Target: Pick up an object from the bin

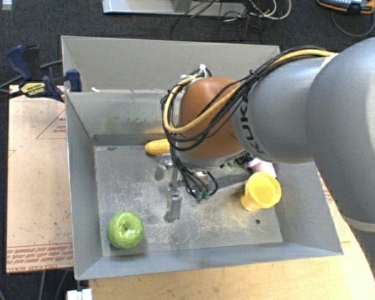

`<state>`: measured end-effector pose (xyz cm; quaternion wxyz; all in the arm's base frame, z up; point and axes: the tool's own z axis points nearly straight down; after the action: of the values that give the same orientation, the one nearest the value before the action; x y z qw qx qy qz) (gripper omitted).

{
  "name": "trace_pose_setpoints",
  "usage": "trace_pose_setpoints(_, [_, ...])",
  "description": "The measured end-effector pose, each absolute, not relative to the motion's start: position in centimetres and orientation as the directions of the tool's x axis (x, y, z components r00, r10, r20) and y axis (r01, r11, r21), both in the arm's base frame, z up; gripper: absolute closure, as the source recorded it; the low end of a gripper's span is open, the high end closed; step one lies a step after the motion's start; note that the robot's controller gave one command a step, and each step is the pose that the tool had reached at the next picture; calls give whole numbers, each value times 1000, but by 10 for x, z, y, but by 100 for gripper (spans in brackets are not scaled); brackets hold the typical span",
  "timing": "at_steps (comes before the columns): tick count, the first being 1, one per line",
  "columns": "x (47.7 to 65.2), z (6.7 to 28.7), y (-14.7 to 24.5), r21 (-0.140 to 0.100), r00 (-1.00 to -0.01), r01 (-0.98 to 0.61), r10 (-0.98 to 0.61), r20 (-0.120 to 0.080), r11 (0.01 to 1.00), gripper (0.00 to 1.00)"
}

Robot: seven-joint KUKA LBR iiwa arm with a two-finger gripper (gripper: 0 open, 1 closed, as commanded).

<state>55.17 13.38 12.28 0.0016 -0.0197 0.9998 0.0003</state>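
Where the arm [312, 105] reaches in from the right of the camera view, its wrist is wrapped in an orange cover [206, 120] looped with yellow and black cables [175, 114]. Below the cover, the gripper [172, 212] is lowered over the bare, scuffed floor of the grey bin [81, 167], about mid-floor and left of centre. Whether it is open or closed cannot be told.

A green apple [125, 230] is seen in the front left corner, near the gripper's tip but apart from it, lower and to the left. A yellow banana-shaped thing [156, 147] is found by the back wall, just behind the gripper and partly covered by the wrist. A yellow cup [261, 191] is laid on its side well to the right, with a pink thing [262, 166] just behind it, partly hidden under the arm.
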Motion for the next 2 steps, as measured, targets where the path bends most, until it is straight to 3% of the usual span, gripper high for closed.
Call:
trace_pose_setpoints(1, [521,84,149,8,-999,-50,-50,-3,999,0])
trace_pose_setpoints(2, [507,70,140,-2,-998,-65,-65,3,998,0])
